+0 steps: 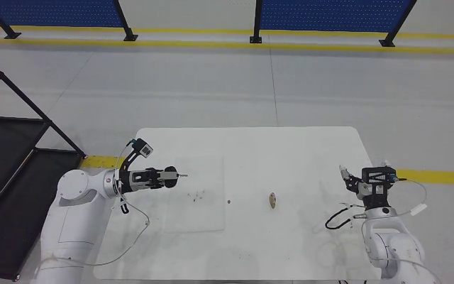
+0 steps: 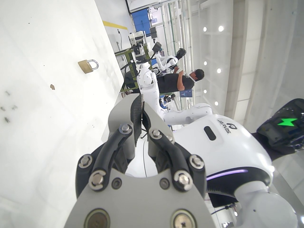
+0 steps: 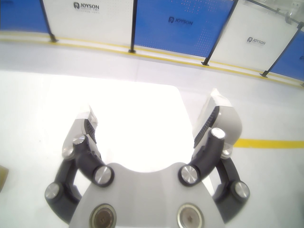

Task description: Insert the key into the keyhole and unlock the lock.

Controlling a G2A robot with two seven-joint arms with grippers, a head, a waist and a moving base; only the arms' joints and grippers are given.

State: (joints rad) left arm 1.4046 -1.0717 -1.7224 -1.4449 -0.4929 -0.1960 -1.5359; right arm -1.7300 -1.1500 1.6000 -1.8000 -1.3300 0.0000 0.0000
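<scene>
A brass padlock with a silver shackle stands upright near the middle of the white table; the left wrist view shows the padlock well ahead of the fingertips. My left gripper hovers over the table's left part, pointing toward the padlock, and is shut on a thin key whose tip pokes out of it. In its own view the left gripper has its pads pressed together. My right gripper is open and holds nothing; it stays by the table's right edge, away from the padlock.
Small dark marks and a brown speck dot the table between the left gripper and the padlock. A black frame stands left of the table. Blue and white barriers line the far floor.
</scene>
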